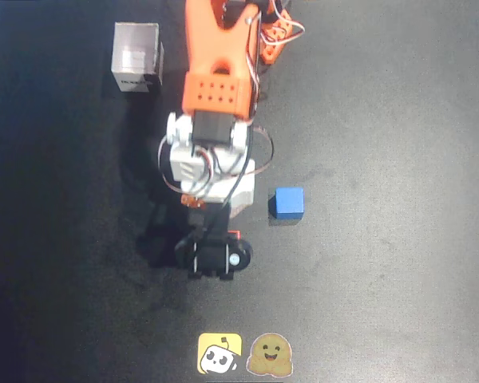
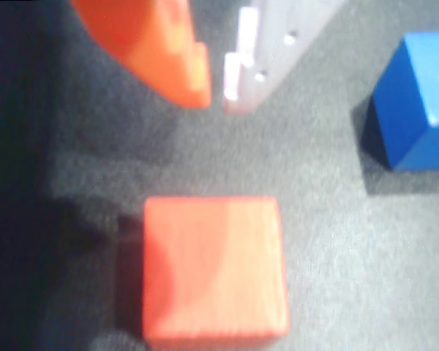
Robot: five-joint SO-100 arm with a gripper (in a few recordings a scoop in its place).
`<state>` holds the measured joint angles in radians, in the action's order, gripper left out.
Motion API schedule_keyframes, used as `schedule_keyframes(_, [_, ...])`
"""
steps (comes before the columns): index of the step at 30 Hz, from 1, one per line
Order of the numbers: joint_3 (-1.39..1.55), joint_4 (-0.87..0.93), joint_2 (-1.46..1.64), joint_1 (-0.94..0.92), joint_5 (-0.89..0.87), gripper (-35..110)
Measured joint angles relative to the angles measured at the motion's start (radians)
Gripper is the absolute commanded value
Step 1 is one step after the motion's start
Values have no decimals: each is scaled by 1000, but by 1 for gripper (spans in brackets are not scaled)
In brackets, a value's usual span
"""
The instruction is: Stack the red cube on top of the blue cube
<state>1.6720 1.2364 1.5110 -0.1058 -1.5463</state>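
Observation:
In the wrist view the red cube (image 2: 214,269) rests on the dark mat, low in the picture, just below my gripper (image 2: 217,99). The orange finger (image 2: 168,51) and the white finger (image 2: 271,44) stand almost together with nothing between them, clear of the red cube. The blue cube (image 2: 417,102) sits apart at the upper right of that view. From overhead the blue cube (image 1: 287,203) lies just right of my arm (image 1: 211,159), whose wrist hides the red cube.
A white open box (image 1: 137,57) stands at the back left of the black mat (image 1: 383,120). Two stickers (image 1: 246,354) lie at the front edge. Cables loop around the wrist.

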Motion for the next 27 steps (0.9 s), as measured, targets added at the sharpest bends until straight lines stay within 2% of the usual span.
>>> schedule_keyframes(13, [-189,23,-144,23,-55,0])
schedule_keyframes(18, [-233,28,-179,40,-58,17])
schedule_keyframes(27, [-287,28,-230,74,-58,22])
